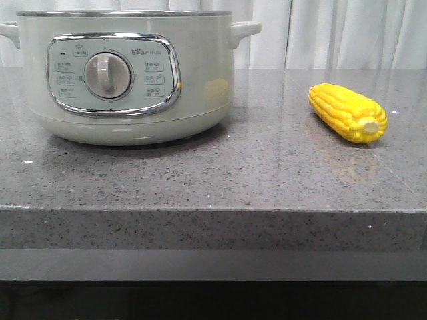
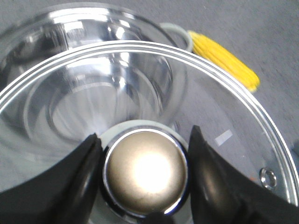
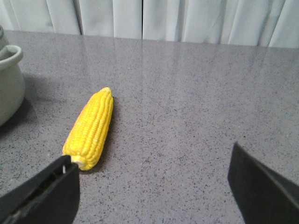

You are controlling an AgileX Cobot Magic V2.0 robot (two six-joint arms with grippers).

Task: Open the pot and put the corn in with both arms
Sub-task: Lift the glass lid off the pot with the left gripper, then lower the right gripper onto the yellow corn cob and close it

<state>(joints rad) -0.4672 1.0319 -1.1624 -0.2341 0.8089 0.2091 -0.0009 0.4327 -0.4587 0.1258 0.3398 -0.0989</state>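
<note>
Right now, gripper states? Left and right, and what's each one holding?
Left gripper: closed on the lid knob of the glass lid.
Right gripper: open, holding nothing; the corn lies on the counter beyond it.

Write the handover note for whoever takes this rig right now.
Left gripper: jaws either side of the lid knob, seemingly clamped; the glass lid looks lifted and shifted off the pot.
Right gripper: jaws wide open, holding nothing, low over the counter near the corn.
Corn lies on the counter to the pot's right, untouched.
Done: lid gripped, apparently raised.
Left: grasp the corn, drop it into the pot.
</note>
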